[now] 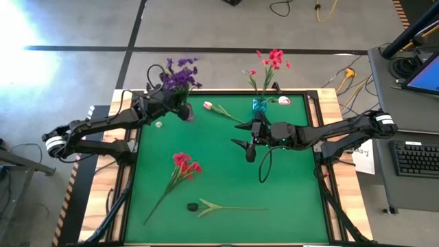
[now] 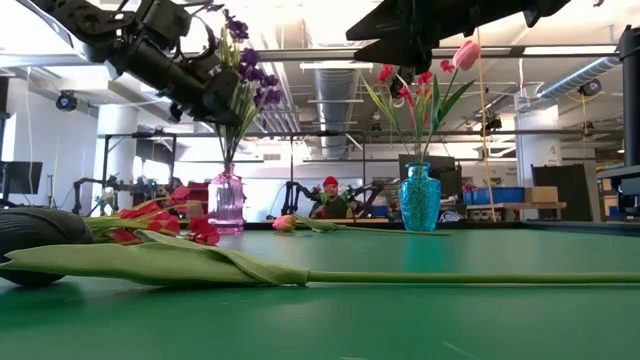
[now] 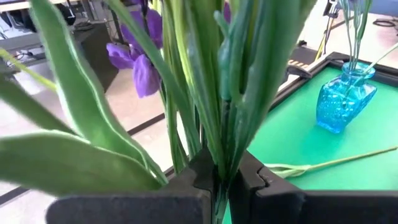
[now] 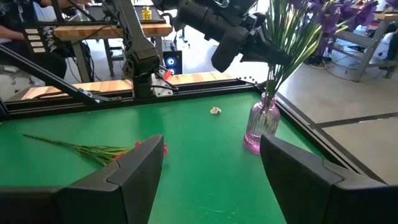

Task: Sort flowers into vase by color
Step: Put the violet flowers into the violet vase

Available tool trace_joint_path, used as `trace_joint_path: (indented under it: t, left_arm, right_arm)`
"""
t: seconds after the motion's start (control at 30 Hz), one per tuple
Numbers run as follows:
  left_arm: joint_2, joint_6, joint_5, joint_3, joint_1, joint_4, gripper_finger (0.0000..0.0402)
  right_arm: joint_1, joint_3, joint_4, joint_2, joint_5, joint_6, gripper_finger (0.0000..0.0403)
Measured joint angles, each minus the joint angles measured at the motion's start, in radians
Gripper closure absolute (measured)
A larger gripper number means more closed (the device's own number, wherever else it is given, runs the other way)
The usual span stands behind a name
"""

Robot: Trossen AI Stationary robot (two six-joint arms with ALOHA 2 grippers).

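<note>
A purple spray (image 1: pixel 180 75) stands over the pink glass vase (image 1: pixel 188 114) at the table's far left, its stem ends reaching into the vase's neck (image 4: pixel 268 98). My left gripper (image 3: pixel 221 180) is shut on its stems above the vase. The blue vase (image 1: pixel 259 105) at the far edge holds red flowers (image 1: pixel 274 58) and a pink tulip (image 1: pixel 284 100). On the mat lie a pink tulip (image 1: pixel 208 106), a red spray (image 1: pixel 185 165) and a dark tulip (image 1: pixel 193 206). My right gripper (image 1: pixel 244 149) hovers open above mid-table, holding nothing. My left gripper pinches the purple spray's bunched stems and leaves (image 3: pixel 217 149) between its two fingers, below the blooms. The fingers come from the table's left, slanting a little downward, and lie across the stems. The spray stands nearly upright, its lower ends in the pink vase's neck (image 2: pixel 228 170).
A small white scrap (image 1: pixel 158 124) lies on the green mat beside the pink vase. The lying pink tulip's stem (image 1: pixel 230 116) runs toward my right gripper. A black frame (image 1: pixel 322 96) borders the mat. Open mat lies at the near right.
</note>
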Motion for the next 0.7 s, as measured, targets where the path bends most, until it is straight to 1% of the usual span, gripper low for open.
trace_joint_path:
  t: [0.43, 0.7]
  left_arm:
    - [0.000, 0.006, 0.000, -0.042, 0.000, 0.049, 0.0400]
    - [0.000, 0.015, 0.000, -0.046, 0.000, 0.050, 0.0400]
  right_arm:
    - [0.000, 0.000, 0.000, 0.000, 0.000, 0.004, 0.0142]
    - [0.000, 0.000, 0.000, 0.000, 0.000, 0.011, 0.0142]
